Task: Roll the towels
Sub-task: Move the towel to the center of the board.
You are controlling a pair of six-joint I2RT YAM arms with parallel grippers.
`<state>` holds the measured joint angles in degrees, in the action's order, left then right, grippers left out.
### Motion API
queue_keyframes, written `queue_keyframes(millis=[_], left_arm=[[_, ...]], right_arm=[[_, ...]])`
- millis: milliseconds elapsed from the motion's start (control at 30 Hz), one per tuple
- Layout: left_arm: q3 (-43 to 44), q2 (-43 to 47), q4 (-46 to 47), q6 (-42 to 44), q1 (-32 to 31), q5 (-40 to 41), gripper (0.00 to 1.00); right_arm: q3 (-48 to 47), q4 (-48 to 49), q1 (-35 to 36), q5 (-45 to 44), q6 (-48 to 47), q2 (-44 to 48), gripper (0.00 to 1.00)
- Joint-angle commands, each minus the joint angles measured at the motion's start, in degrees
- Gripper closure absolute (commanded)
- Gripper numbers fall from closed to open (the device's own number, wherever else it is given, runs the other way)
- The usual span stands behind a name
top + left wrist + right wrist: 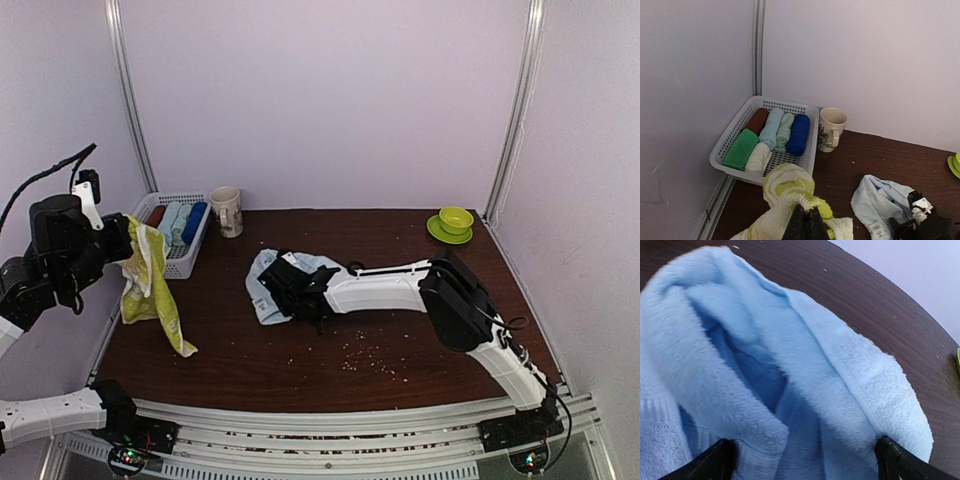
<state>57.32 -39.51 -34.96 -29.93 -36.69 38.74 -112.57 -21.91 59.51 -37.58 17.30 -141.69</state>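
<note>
- Yellow towel (pixel 150 285) hangs unrolled at the left edge of the table (pixel 300 365), its lower end reaching the tabletop.
- Left gripper (pixel 806 223) pinches its top, fingers pressed together on the cloth.
- Blue towel (pixel 790 365) lies crumpled mid-table. The right gripper (pixel 283 288) is on it, fingers spread either side, not closed.
- Step, likely: laying the towels out; neither is rolled.
- Next: spread one flat first, since bunched folds would spoil a roll.
- Basket (pixel 730 145) of rolled cloths stands back left.
</note>
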Motion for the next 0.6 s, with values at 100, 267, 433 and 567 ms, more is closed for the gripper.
queue_keyframes(millis=[100,267,433,567], left_arm=[[-0.3,-4.7,-7.5,-2.7,0.5,28.6,1.00],[-2.5,-6.2,-6.3,-1.0,4.5,31.8,1.00],[-9.9,-6.0,5.7,8.7,17.8,20.3,1.00],[-12.5,-9.5,9.1,10.1,24.7,13.7,1.00]], right_arm=[[11.9,3.3,-5.2,3.8,2.8,8.1,0.01],[16.7,3.7,-6.7,5.5,3.8,11.1,0.03],[23.7,4.8,-9.3,7.6,6.1,16.2,0.07],[28.3,4.9,-10.7,8.4,6.6,20.7,0.09]])
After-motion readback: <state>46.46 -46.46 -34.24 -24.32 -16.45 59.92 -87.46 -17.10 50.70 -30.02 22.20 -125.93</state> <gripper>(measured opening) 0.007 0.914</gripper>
